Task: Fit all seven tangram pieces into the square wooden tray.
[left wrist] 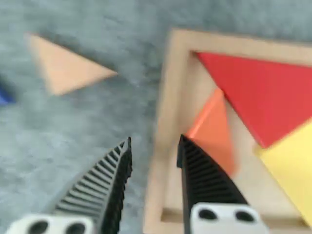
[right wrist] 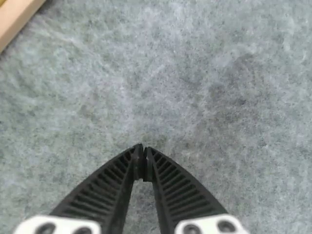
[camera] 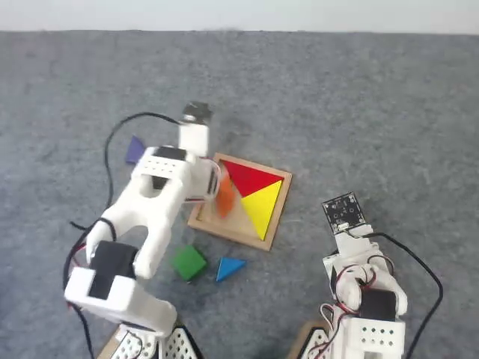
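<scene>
— How does the left arm point(camera: 150, 217) stand?
— It extends from the near edge of the table to the tray point(camera: 280, 213), wrist tipped down over the left rim. The left gripper point(left wrist: 154, 141) is partly open and holds nothing. One finger is over the carpet point(left wrist: 73, 131), the other inside the tray beside the orange piece point(left wrist: 214, 131).

— And the pieces?
— The red triangle point(camera: 251, 178) and yellow triangle point(camera: 262, 206) lie flat in the tray, touching. The orange piece touches the red; whether it lies flat cannot be told. On the carpet, a tan triangle point(left wrist: 66, 70) lies near the rim. The green square point(camera: 188, 262) and blue triangle point(camera: 230, 268) sit close together by the near rim, and a purple piece point(camera: 135, 149) lies farther off.

— The right arm point(camera: 359, 292)?
— Folded back, well apart from the tray. The right gripper point(right wrist: 143, 151) points at the carpet, fingers closed on nothing.
</scene>
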{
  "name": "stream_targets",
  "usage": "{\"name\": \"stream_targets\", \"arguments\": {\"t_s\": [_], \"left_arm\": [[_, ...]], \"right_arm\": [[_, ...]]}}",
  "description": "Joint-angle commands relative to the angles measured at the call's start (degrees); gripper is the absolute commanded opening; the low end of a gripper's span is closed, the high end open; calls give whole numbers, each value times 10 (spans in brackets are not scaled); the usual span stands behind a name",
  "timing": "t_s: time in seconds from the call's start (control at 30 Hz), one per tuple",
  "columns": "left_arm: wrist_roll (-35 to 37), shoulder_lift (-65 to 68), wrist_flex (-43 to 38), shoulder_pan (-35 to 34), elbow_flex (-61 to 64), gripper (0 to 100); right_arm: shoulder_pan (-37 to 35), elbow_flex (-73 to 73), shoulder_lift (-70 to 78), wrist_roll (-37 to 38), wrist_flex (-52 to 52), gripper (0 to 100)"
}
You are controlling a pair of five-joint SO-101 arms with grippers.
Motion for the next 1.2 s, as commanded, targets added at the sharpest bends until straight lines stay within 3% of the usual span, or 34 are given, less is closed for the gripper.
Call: {"name": "stream_targets", "arguments": {"t_s": [0.0, 0.33, 0.53, 0.63, 1.0, 1.17], "left_arm": [[-1, -4, 17, 21, -25, 145], [-5, -71, 18, 18, -14, 144], [-55, -207, 1, 102, 101, 144], [-56, -231, -1, 106, 117, 144], [-66, -111, -4, 152, 87, 145], [-64, -58, -1, 138, 54, 145]], "right_arm": [[-2, 10, -9, 4, 1, 8], [-2, 10, -9, 4, 1, 8], [-2, 10, -9, 4, 1, 8], [-2, 10, -9, 4, 1, 8], [-2, 10, -9, 4, 1, 8], [-2, 10, -9, 4, 1, 8]]}}
